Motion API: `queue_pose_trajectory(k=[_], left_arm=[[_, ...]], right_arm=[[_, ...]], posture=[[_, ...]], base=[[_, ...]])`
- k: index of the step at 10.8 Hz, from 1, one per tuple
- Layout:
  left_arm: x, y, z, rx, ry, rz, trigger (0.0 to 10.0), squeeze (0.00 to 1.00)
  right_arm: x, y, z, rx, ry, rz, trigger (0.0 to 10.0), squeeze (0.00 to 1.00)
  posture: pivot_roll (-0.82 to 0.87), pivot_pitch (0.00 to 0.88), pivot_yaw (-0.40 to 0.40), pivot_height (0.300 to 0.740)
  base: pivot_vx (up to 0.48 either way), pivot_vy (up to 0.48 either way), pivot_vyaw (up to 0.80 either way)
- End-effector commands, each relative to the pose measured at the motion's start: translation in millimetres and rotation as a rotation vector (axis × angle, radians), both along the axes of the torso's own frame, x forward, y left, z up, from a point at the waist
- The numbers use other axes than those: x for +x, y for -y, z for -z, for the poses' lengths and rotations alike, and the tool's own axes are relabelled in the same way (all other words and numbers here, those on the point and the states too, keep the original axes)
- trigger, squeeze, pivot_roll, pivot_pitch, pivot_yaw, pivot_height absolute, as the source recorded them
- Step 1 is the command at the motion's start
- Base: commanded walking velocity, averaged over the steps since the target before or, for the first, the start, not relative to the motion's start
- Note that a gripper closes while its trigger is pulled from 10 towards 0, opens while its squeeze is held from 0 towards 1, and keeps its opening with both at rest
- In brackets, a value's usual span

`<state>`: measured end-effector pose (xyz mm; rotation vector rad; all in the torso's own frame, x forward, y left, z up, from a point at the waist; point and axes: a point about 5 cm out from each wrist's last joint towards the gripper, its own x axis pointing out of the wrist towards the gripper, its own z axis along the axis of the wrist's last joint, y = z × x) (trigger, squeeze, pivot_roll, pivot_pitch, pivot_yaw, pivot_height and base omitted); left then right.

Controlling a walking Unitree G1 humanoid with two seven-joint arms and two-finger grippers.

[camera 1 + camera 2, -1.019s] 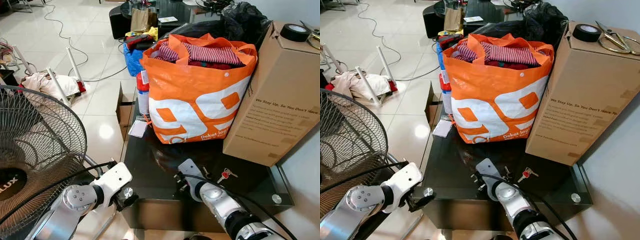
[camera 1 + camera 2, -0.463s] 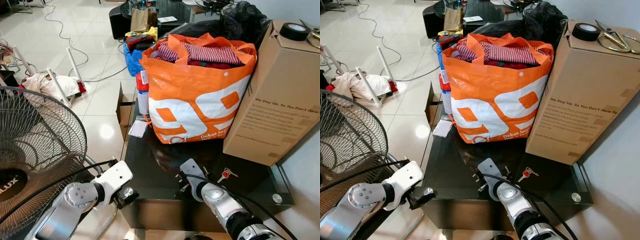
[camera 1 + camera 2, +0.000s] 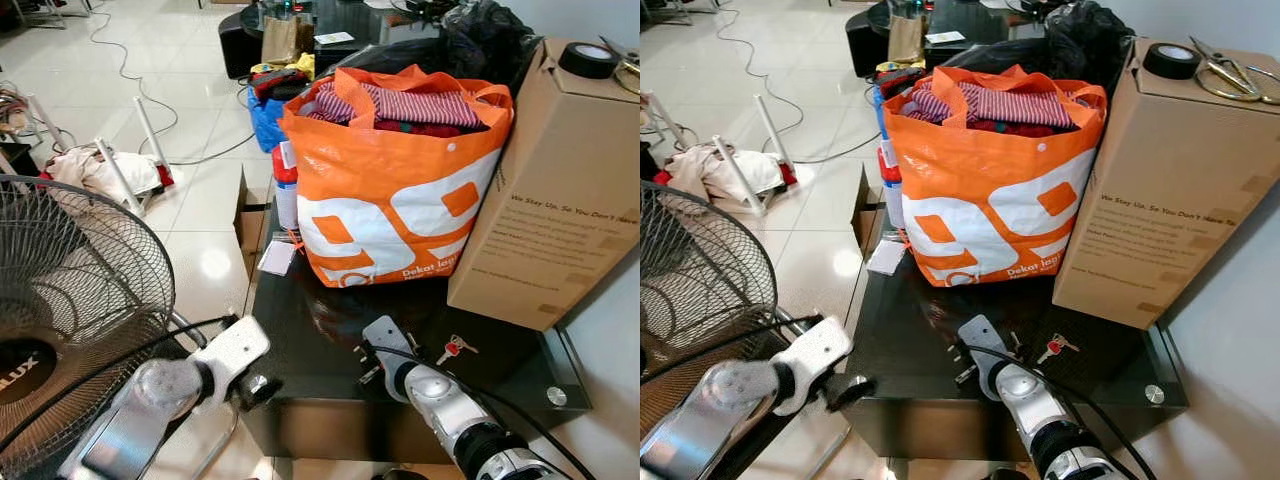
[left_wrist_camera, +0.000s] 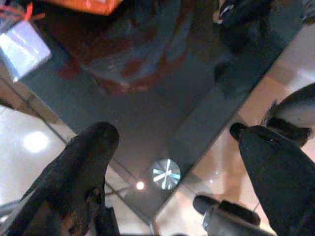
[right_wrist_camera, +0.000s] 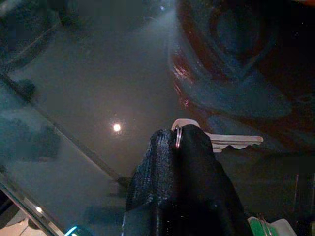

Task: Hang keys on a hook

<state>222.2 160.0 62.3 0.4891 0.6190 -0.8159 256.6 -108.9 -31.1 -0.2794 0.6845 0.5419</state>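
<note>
A bunch of keys with a red tag (image 3: 455, 348) lies on the black glass table (image 3: 320, 370), in front of the cardboard box. My right gripper (image 3: 412, 347) is low over the glass just left of the red tag. In the right wrist view its fingers (image 5: 182, 167) are pressed together, with a key ring pinched at their tips and a pale key (image 5: 231, 141) sticking out sideways. My left gripper (image 4: 174, 137) is open over the table's front left corner, by a round metal fitting (image 4: 166, 173), and holds nothing.
An orange bag of clothes (image 3: 395, 190) and a tall cardboard box (image 3: 550, 200) stand at the back of the table. A tape roll (image 3: 1170, 60) and scissors (image 3: 1230, 75) lie on the box. A standing fan (image 3: 70, 300) is close on the left. Cables and clutter lie on the tiled floor.
My left arm has shifted slightly and is blurred now. The right gripper has crept a little toward the red tag.
</note>
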Motion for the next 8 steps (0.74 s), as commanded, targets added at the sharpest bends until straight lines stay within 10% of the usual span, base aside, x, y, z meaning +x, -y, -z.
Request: queue_pose_trajectory(k=[1,6,8], left_arm=[[4.1,0.9,-0.9,-0.021,0.004,-0.003,10.0,0.0],[25.1,4.0,-13.5,-0.111,0.088,-0.078,10.0,0.0],[34.3,0.9,-29.6,-0.15,0.249,-0.2,10.0,0.0]], right_arm=[[8.3,-1.6,-8.2,0.047,0.021,0.021,0.0,0.0],[27.9,-5.8,-51.0,0.212,0.226,-0.016,0.0,0.0],[37.3,10.1,-98.9,0.281,0.447,0.106,3.0,0.0]], posture=[[-0.04,0.0,0.044,0.74],[-0.02,0.0,0.043,0.74],[0.0,0.0,0.019,0.74]], base=[[0.0,0.0,0.0],[0.0,0.0,0.0],[0.0,0.0,0.0]])
